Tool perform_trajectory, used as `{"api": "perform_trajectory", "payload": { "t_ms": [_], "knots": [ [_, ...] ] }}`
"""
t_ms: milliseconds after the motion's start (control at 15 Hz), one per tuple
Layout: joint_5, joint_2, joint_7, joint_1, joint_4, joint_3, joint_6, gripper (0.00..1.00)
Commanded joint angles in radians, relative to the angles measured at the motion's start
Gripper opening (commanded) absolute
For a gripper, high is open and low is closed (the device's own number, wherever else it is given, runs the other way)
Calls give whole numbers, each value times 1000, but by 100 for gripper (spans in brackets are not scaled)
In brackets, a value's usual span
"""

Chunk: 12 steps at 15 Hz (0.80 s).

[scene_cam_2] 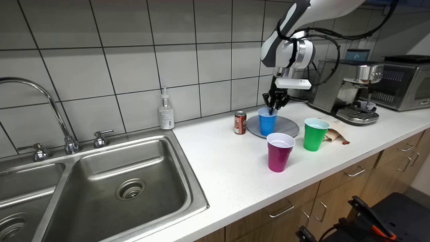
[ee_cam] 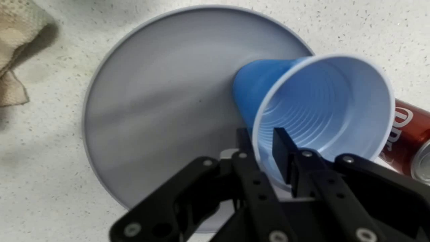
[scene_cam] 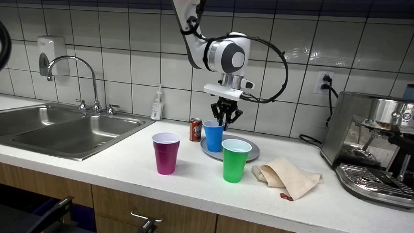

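Wrist view close above cup [ee_cam: 322,107]

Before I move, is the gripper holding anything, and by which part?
Nothing looks held: the gripper straddles the rim of the blue cup, one finger inside and one outside, but a gap shows between the inner finger and the cup's wall.

The claw [ee_cam: 260,146] is black, on a white arm [scene_cam: 218,61] with dark grey patches. Right at the claw, the blue cup [scene_cam: 213,139] is bright outside, pale bluish white within and lined with fine rings. Below the claw, the plate [ee_cam: 158,80] is plain grey. Just beside the claw, the can [scene_cam: 195,130] is dark red with white lettering and a silver top. Farther from the claw, a magenta cup [scene_cam: 166,158] and a green cup [scene_cam: 234,165] make 2 solid blocks of colour, whitish inside. I see tiny grey specks across the white table [ee_cam: 47,161].
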<state>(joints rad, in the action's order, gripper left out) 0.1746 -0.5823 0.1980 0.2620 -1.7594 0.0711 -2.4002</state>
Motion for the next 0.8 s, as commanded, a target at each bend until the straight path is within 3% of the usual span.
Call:
{"api": "perform_trajectory", "payload": {
  "t_ms": [0,400,733],
  "knots": [
    [-24,-7,-35,-12,25,7,37,56],
    [-25,47,0,-2,-13,5,56,100],
    [-37,118,12,4,-72,19,32,100]
  ]
}}
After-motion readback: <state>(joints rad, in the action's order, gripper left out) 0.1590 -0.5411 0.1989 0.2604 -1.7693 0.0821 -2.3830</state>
